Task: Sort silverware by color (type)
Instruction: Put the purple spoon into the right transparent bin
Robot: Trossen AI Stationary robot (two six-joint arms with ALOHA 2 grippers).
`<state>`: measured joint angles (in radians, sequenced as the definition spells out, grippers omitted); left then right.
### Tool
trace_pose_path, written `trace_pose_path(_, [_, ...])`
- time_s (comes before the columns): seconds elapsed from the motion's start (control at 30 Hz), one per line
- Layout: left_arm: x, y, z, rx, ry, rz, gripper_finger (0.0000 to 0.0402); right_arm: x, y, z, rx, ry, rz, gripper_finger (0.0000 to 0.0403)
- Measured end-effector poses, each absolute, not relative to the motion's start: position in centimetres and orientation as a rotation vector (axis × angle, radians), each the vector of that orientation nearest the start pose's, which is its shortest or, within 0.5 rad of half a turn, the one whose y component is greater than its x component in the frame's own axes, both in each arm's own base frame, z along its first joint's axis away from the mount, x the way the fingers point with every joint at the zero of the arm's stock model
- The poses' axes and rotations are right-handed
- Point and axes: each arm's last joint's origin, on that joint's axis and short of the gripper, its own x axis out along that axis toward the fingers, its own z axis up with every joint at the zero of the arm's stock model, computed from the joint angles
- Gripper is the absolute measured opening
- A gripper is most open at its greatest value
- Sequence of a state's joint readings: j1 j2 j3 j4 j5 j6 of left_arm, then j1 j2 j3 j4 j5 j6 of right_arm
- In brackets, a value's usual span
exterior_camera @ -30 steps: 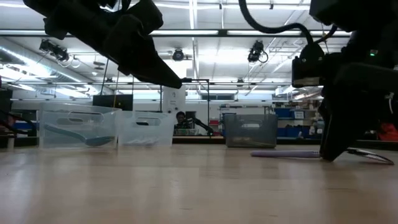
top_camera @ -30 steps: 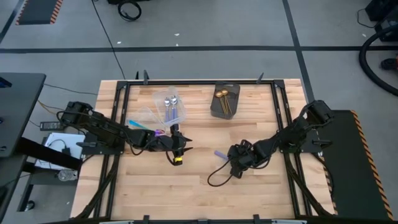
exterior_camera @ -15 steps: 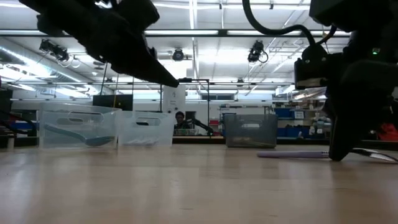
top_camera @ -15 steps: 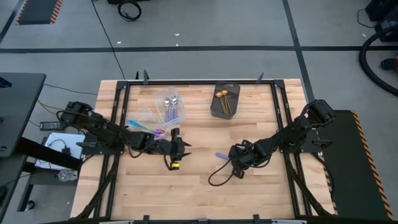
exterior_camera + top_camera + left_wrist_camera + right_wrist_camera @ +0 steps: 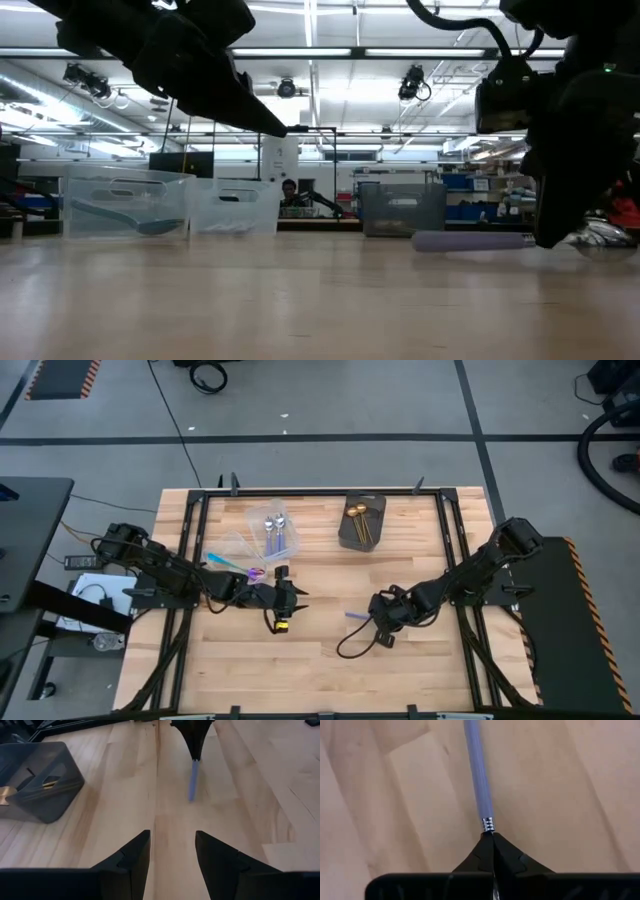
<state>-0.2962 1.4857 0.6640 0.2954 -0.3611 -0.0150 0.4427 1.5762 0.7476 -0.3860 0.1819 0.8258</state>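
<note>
At my remote station, the right gripper (image 5: 377, 619) sits low over the middle of the wooden table (image 5: 320, 670), its fingers (image 5: 492, 851) pinched shut on a lilac-handled spoon (image 5: 479, 780) just where the handle meets the metal neck. In the low view the handle (image 5: 470, 241) juts out level, close above the boards, while the bowl end (image 5: 600, 236) glints on the far side of the dark gripper. From above, only a short lilac stub (image 5: 354, 615) shows beside the gripper.

My left gripper (image 5: 284, 598) waits left of centre, raised off the table, its fingers (image 5: 131, 862) spread apart with nothing between them; its wrist view looks across bare boards at the other arm's spoon (image 5: 193, 780).

Toward the table's far edge, a clear plastic tub (image 5: 262, 541) holds more lilac-handled spoons (image 5: 276, 532), and the dark grey box (image 5: 345, 530) to its right holds gold spoons (image 5: 360, 520). A second clear tub (image 5: 237, 541), just left of the first, sits by the left arm; a teal handle (image 5: 223, 560) and a purple glint (image 5: 255, 573) show beside it, partly hidden by the arm, so I cannot tell whether those pieces lie inside it.

In the low view, a person (image 5: 291, 192) sits in the room well behind the table.
</note>
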Motion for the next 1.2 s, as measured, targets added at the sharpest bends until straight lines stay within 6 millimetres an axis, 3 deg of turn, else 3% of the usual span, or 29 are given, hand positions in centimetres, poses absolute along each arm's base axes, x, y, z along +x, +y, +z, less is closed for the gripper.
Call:
trace_pose_path(0.33, [28.3,-7.3,18.3,0.151,0.465,0.075,0.0165,24.5,10.3,14.6,0.344,1.072,-0.273,0.0002])
trace_pose_path(0.63, [28.7,-7.6,18.2,0.258,0.457,0.124,0.0165,26.3,8.8,15.3,0.426,0.947,-0.276,0.0002])
trace_pose_path(0.93, [32.1,-7.1,19.4,0.061,0.452,0.005,0.0165,27.7,8.1,16.0,0.29,0.853,-0.144,0.0002])
trace_pose_path(1.2, [36.0,-6.9,18.5,0.071,0.621,0.021,0.0165,27.8,7.5,15.9,0.227,0.86,-0.143,0.0002])
